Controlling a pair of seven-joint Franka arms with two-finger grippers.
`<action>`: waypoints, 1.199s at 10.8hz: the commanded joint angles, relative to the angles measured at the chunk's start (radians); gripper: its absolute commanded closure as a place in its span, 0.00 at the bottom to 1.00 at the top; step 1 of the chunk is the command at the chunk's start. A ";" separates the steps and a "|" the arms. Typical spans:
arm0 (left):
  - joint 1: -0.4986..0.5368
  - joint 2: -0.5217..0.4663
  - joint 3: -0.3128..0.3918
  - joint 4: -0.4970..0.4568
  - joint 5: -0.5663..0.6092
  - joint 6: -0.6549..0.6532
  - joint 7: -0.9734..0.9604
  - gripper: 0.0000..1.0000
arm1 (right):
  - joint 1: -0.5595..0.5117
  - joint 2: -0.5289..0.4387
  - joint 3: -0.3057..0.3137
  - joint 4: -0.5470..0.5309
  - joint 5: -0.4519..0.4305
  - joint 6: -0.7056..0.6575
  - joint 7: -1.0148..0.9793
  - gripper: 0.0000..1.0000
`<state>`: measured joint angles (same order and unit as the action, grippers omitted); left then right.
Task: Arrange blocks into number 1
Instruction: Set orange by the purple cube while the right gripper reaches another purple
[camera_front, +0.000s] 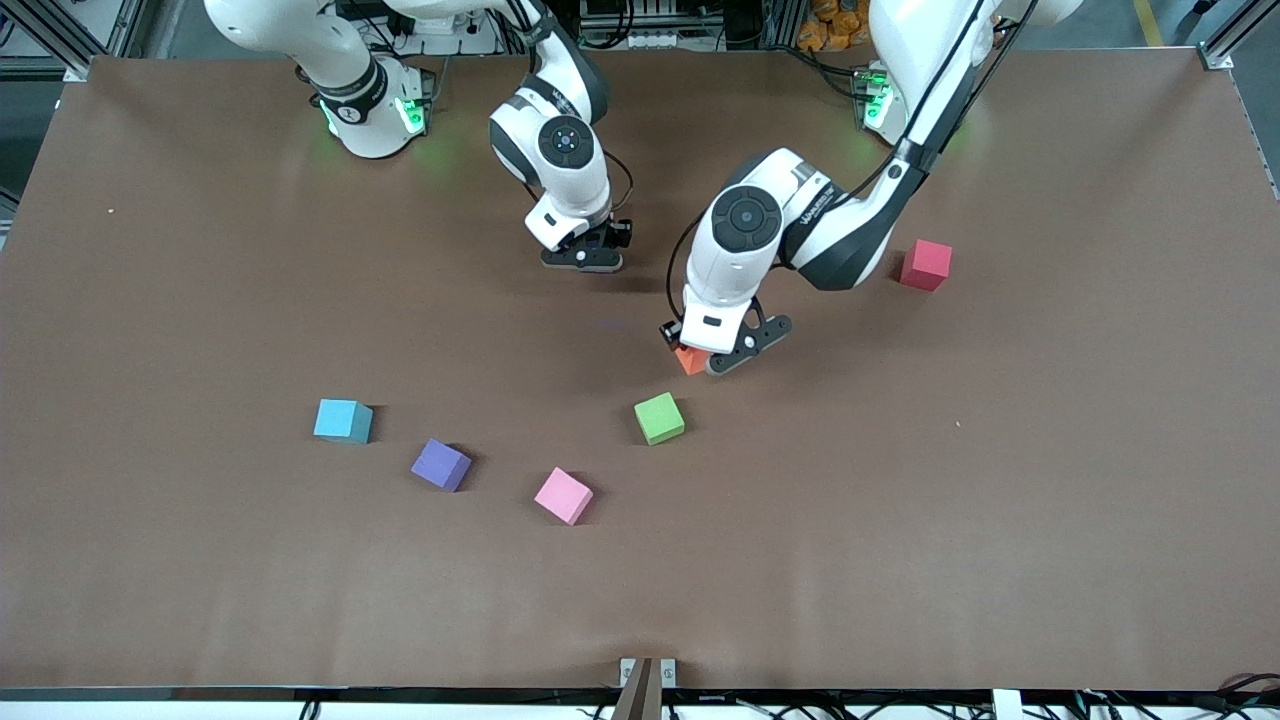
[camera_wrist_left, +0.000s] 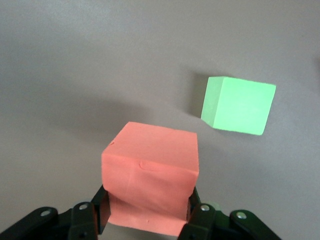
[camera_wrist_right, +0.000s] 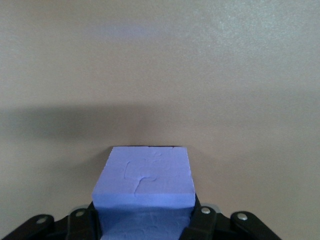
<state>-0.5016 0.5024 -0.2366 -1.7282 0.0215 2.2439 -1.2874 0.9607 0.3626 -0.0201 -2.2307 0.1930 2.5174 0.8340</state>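
Nearest the front camera, a pink block (camera_front: 563, 495) sits alone on the brown table (camera_front: 1000, 520), with a purple block (camera_front: 440, 464) a little farther back toward the right arm's end and a light blue cube (camera_front: 342, 420) farther still along the same loose line. Near the table's middle lies the green block (camera_front: 659, 417), apart from every other cube. Just above and beside it the left gripper (camera_front: 712, 360) pinches an orange block (camera_front: 691, 358) between its fingers; the left wrist view shows the orange block (camera_wrist_left: 150, 175) clamped at its lower sides, with the green block (camera_wrist_left: 239, 104) resting on the table close ahead. Farther back, the right gripper (camera_front: 583, 258) is low over bare table and grips a second purple block (camera_wrist_right: 144, 187), visible only through the right wrist view, where both fingers press its flanks. A red cube (camera_front: 925, 264) stands toward the left arm's end, well clear of the work. No column of the numeral appears formed yet, so the task looks to be at an early stage, with both arms carrying pieces at once. Risks from here: the soft-looking orange block is held well above the table and could twist on release, landing askew or nudging the green block out of line; and the two arms working close together near the centre could crowd each other if both head for the same spot.
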 joint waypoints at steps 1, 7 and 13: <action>-0.015 0.061 0.003 0.073 0.072 -0.021 -0.075 1.00 | -0.010 -0.037 0.008 -0.036 -0.012 0.012 0.020 0.52; -0.044 0.053 -0.016 0.084 0.075 -0.064 -0.081 1.00 | -0.176 -0.186 0.008 -0.035 -0.012 -0.087 -0.022 0.00; -0.209 0.217 -0.018 0.198 0.173 -0.061 0.075 1.00 | -0.534 -0.107 -0.023 0.175 -0.017 -0.100 -0.050 0.00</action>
<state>-0.6973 0.6611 -0.2594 -1.6205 0.1736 2.1969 -1.2761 0.4949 0.1867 -0.0430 -2.1629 0.1896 2.4368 0.7769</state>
